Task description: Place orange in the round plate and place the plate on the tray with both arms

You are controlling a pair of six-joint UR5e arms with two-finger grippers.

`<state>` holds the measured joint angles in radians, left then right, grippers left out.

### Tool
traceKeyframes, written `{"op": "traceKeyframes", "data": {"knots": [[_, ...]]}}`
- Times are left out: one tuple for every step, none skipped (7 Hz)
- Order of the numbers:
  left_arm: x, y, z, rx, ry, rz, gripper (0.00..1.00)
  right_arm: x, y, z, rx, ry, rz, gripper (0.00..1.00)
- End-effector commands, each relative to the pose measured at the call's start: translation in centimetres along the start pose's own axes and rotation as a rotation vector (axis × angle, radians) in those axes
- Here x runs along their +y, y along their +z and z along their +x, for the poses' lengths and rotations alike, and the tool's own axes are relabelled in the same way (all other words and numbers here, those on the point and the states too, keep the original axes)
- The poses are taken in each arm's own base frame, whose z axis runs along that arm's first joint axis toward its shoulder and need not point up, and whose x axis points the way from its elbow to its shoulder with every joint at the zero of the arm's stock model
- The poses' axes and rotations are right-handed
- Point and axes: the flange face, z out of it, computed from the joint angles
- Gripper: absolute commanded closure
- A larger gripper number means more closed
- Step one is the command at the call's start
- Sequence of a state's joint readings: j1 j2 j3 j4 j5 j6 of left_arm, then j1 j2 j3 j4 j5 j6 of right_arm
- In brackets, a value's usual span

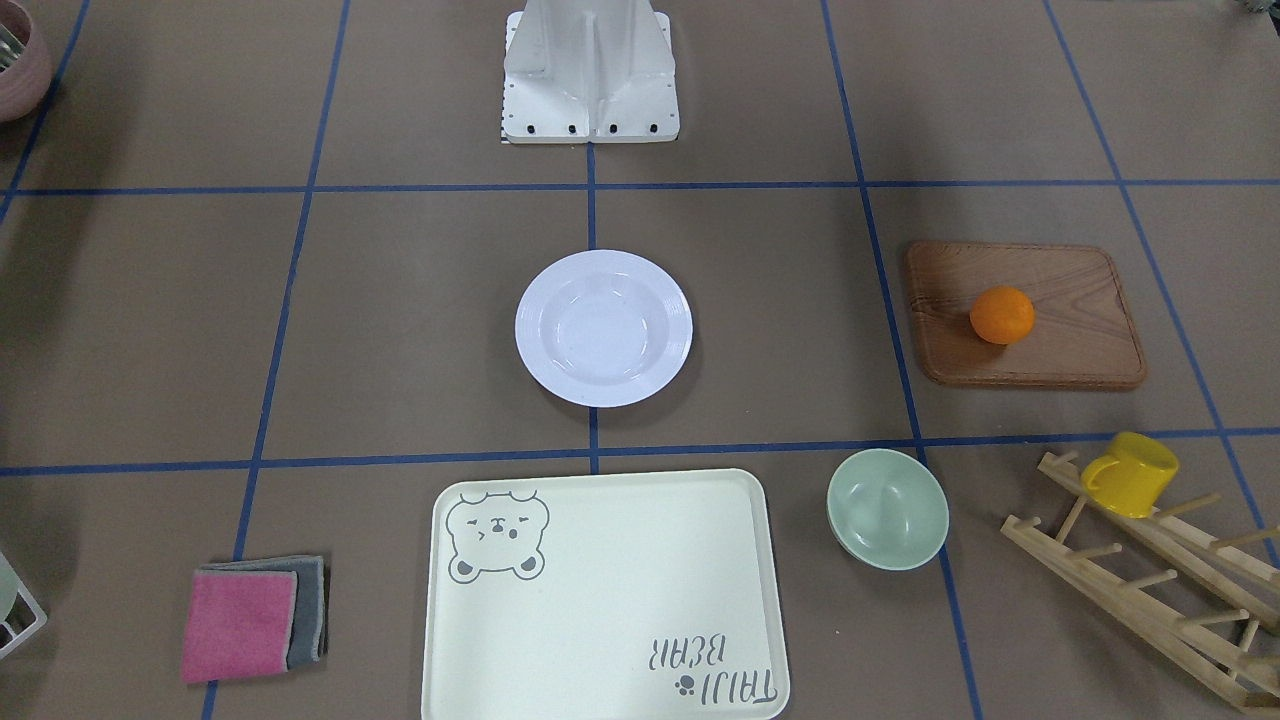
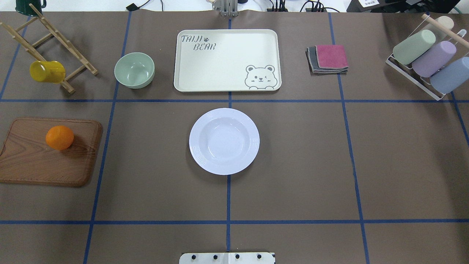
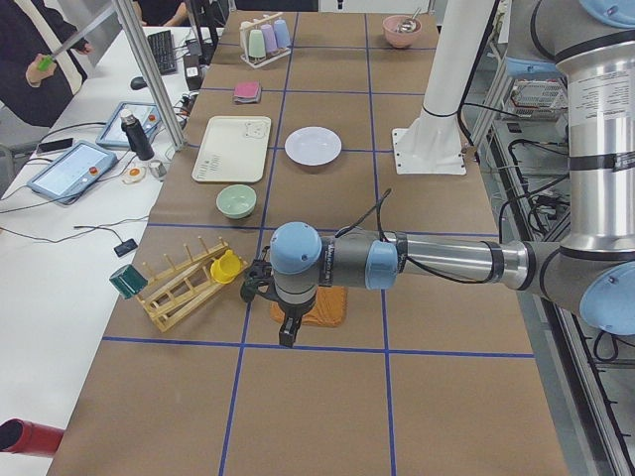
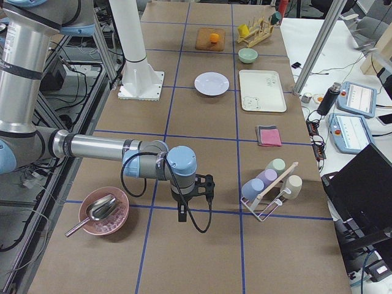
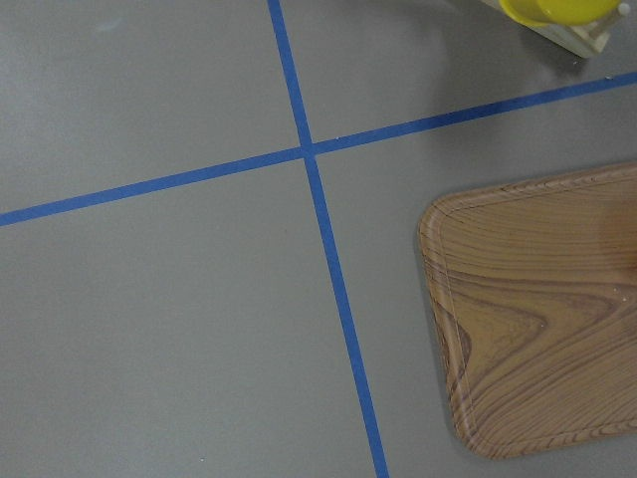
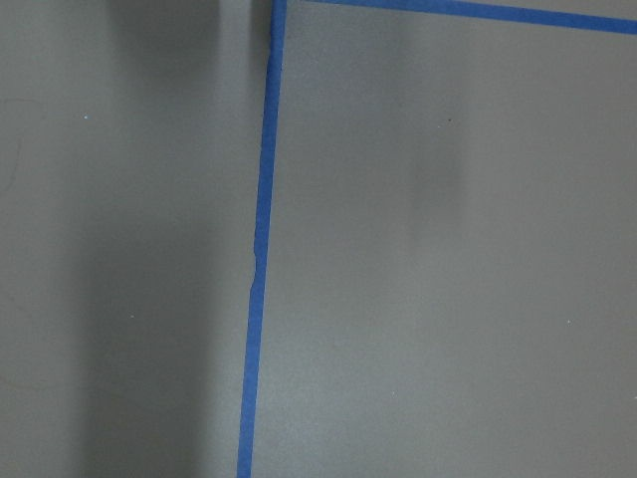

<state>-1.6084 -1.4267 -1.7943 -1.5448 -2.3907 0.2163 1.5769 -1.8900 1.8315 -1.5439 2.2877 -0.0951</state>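
Beside the tray [image 2: 227, 60], green bowl [image 2: 134, 70] — orange [image 2: 59, 137] on board [image 2: 44, 161]

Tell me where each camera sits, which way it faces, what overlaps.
Front-facing: across the table, facing the robot; base mount at top, no arms.
Overhead: behind robot, looking forward over round plate, tray; mount edge.
Exterior left: table's left end, looking along it; left arm near.
Exterior right: opposite end; right arm near.
Left wrist: down at wooden board corner; no jaws.
Right wrist: down at blue tape; no jaws.
Shared: front-facing and overhead both show orange on board, mirrored.
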Motion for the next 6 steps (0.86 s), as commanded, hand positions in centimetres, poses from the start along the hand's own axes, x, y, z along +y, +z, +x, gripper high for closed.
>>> {"op": "traceKeyframes", "data": {"knots": [[-0.3, -0.6, 0.6, -0.002, 0.017, 0.013, 0.02, 0.0, -0.1, 0.0, 0.004, -0.003, 0.007, 0.00], [-0.9, -1.6, 1.5, -0.009, 0.049, 0.046, 0.02, -0.4, -0.5, -0.4, 0.000, -0.018, 0.021, 0.00], [-1.7, -2.6, 2.4, -0.026, 0.090, 0.090, 0.02, -1.6, -1.3, -1.0, 0.008, -0.093, 0.113, 0.00], [-2.9, -3.5, 3.2, -0.041, 0.172, 0.165, 0.02, -2.2, -2.4, -1.9, 0.010, -0.157, 0.208, 0.00], [-4.2, -3.3, 3.9, -0.016, 0.181, 0.195, 0.02, -2.8, -3.2, -3.3, -0.013, -0.180, 0.253, 0.00], [-3.9, -3.0, 5.3, 0.089, 0.261, 0.245, 0.02, -4.7, -3.2, -7.8, -0.066, -0.102, 0.266, 0.00]]}}
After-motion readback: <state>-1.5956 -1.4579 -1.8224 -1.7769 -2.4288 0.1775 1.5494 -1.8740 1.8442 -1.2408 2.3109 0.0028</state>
